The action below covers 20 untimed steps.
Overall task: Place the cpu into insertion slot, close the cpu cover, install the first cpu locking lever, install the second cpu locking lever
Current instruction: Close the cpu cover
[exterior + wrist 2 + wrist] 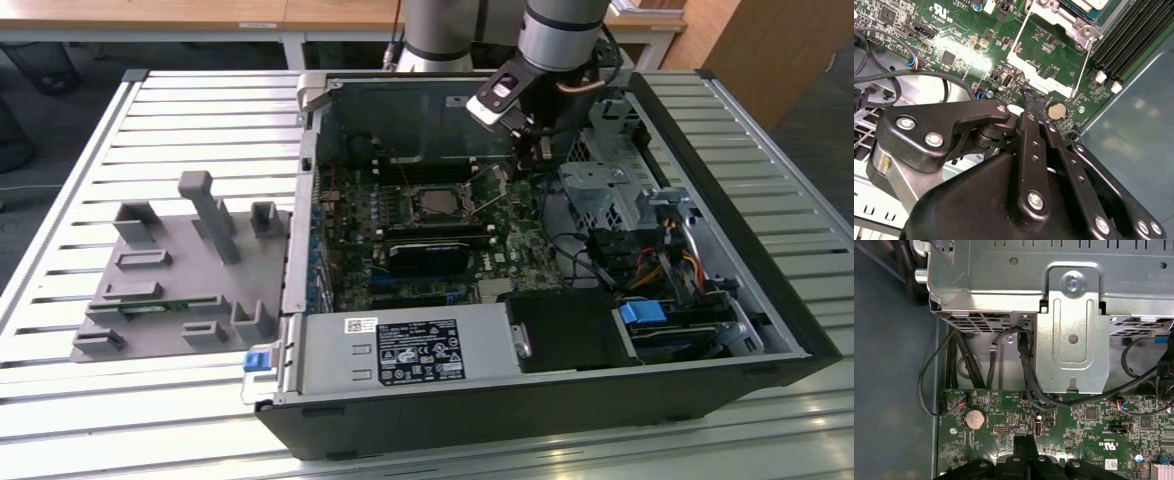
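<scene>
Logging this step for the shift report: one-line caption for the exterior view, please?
Gripper hangs inside the open computer case, just to the exterior view's right of the insertion slot.

Only a strip of the chip showed in the second wrist view; the picture's edge cut off the rest. The gripper hid much of the board there. Its dark tips blurred into the cover frame, but they were shut on nothing. In the exterior view the socket was small but could be made out.
</scene>
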Tool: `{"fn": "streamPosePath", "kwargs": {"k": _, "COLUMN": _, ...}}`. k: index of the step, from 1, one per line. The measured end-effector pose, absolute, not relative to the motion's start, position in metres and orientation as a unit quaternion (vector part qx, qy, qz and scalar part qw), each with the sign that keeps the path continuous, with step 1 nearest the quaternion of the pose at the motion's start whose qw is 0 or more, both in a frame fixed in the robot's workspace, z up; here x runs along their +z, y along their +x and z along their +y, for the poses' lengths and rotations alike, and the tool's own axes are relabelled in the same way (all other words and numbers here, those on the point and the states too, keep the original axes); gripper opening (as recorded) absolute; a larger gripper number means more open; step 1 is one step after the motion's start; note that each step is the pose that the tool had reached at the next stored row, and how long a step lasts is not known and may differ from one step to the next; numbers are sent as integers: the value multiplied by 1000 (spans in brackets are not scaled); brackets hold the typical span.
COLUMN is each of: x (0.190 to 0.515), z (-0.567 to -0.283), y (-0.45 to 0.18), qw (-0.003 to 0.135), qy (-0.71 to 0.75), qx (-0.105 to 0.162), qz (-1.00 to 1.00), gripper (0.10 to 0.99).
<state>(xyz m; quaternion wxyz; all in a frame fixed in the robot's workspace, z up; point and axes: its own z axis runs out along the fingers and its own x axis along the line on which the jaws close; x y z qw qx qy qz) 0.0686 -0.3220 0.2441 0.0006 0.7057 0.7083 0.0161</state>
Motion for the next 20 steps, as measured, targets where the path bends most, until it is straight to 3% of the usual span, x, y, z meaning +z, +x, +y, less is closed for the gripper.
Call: {"fn": "streamPosePath", "kwargs": {"k": 20, "x": 238, "z": -322, "y": 53, "qw": 0, "qy": 706, "qx": 17, "qz": 708, "gripper": 106}}
